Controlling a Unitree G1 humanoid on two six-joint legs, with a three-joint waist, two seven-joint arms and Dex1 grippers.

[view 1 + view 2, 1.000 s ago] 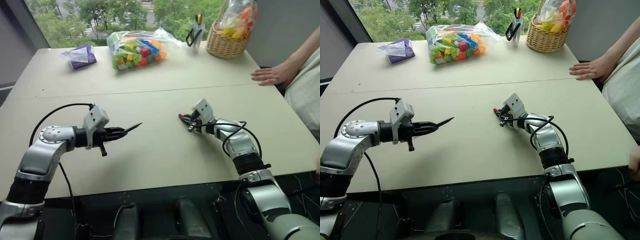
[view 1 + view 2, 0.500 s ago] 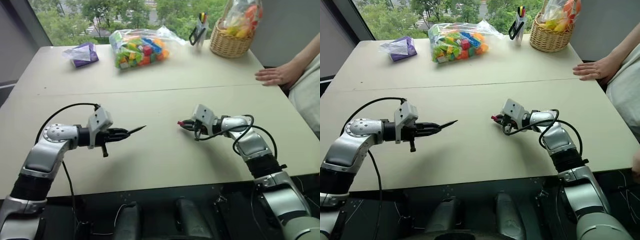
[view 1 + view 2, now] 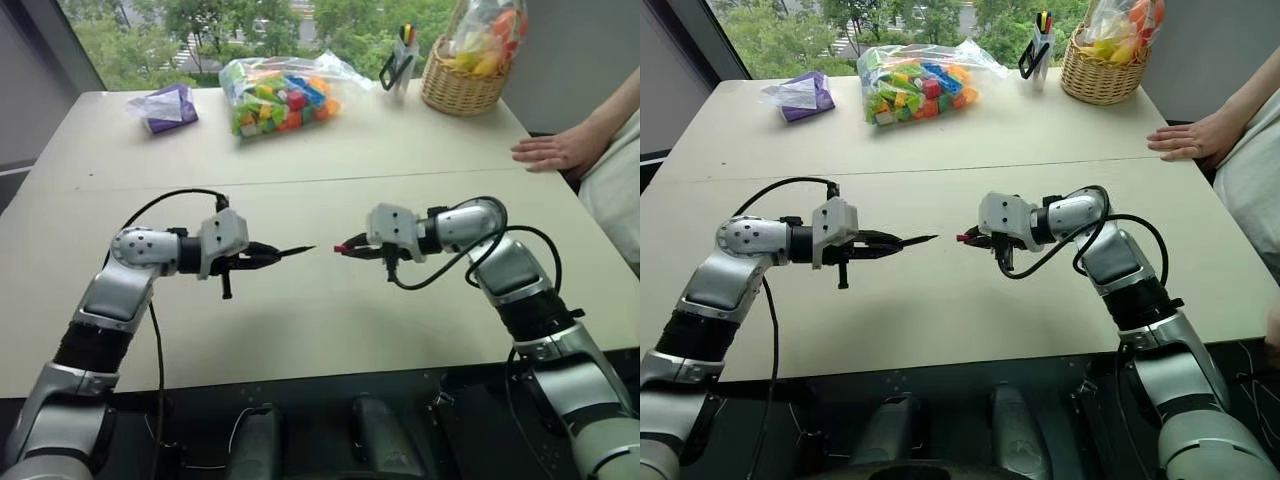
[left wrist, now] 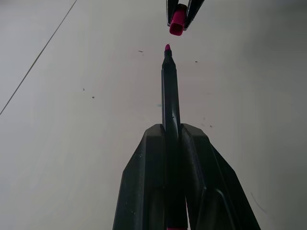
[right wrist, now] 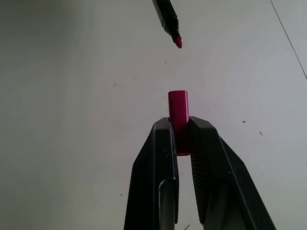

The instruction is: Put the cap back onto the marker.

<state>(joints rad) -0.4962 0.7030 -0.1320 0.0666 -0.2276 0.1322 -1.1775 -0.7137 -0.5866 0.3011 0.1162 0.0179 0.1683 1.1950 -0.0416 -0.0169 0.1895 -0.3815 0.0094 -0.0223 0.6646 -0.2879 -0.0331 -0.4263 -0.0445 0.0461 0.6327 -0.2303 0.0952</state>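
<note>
Above the tabletop [image 3: 330,330], the left pincer [image 3: 268,256] is clamped on the marker [image 4: 170,96], whose tip juts out toward the right pincer [image 3: 352,249]. That one is clamped on the cap [image 5: 179,108], just beyond the marker's tip, not touching.
</note>
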